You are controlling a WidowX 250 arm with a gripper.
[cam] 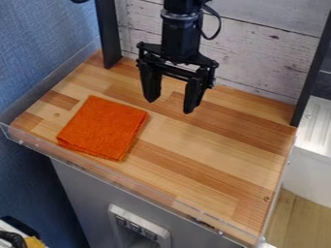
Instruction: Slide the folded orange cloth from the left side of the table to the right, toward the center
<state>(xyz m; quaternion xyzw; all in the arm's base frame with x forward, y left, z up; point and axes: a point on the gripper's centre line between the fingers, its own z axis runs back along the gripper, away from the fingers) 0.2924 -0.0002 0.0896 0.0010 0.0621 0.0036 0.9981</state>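
Gripper (pixel 170 106): two-finger, black, suspended over the rear half of the wooden work surface (pixel 226 140). Fingers spread wide, pointing down, with a broad gap between tips; nothing held. Positioned apart from the cloth (pixel 103 127), to its rear and toward view right.

Listed from nearest to farthest:

- At lower left corner: yellow item (pixel 34 242), beside a dark cable.
- Below the work surface: grey cabinet (pixel 77 189), fitted with a pale panel (pixel 115 213) with dark inserts.
- Along the front edge: transparent rail (pixel 161 201), forming a low barrier to frontal access.
- On the left half of the work surface: cloth, orange, folded into a roughly square pad, lying flat, angled to the view.
- At view right, beyond the side edge: white ribbed surface (pixel 317 126), above light wood flooring (pixel 304 218).
- At the rear: left black upright (pixel 108 34) and right black upright (pixel 313 68), bounding the work area at either side. Behind the gripper: whitewashed plank wall (pixel 271 43), limiting rearward clearance. At far left: blue textured wall (pixel 38 48).
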